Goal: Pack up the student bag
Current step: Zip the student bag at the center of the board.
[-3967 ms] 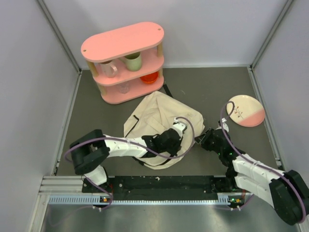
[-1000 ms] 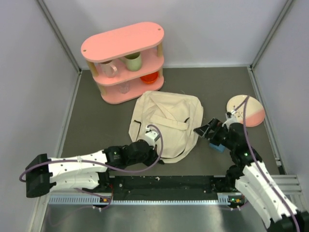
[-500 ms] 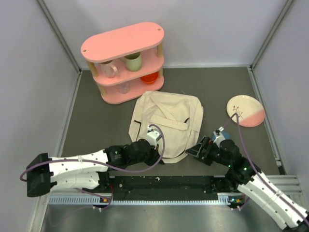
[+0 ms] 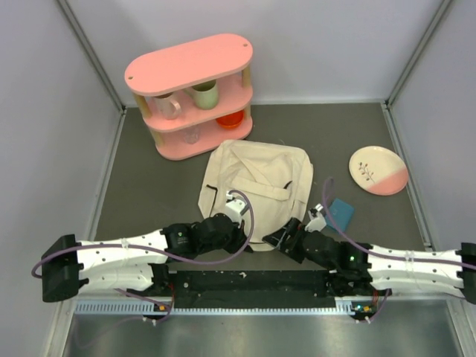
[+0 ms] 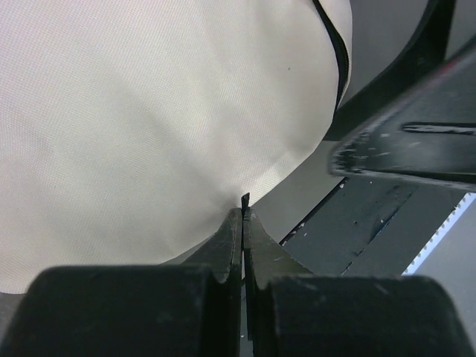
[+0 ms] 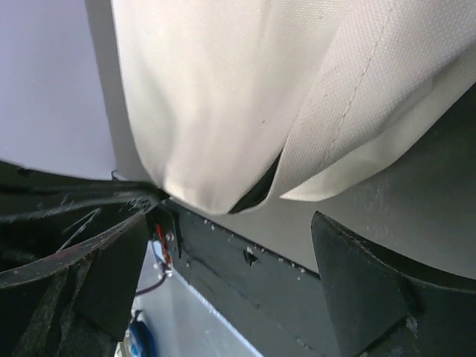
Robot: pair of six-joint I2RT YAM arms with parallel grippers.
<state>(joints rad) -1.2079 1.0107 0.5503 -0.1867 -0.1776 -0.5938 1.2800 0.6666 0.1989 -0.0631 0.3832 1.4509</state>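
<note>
The student bag (image 4: 256, 186), cream fabric with dark zipper lines, lies flat in the middle of the table. My left gripper (image 4: 247, 241) is at its near edge. In the left wrist view that gripper (image 5: 244, 213) is shut, a small black tab of the bag sticks out between its tips, and the cream fabric (image 5: 149, 111) puckers toward them. My right gripper (image 4: 278, 239) stands open just right of it at the same edge. The right wrist view shows its jaws (image 6: 238, 260) wide apart with nothing between them, below a gaping fold of the bag (image 6: 245, 111).
A blue flat object (image 4: 343, 213) lies on the table right of the bag. A pink-and-white plate (image 4: 379, 170) sits at the far right. A pink two-tier shelf (image 4: 190, 67) with mugs stands behind the bag. The black base rail (image 4: 253, 281) runs along the near edge.
My right arm has swung down and left from beside the blue object to the bag's near edge, jaws now open. The blue object now lies uncovered. The left arm has hardly moved.
</note>
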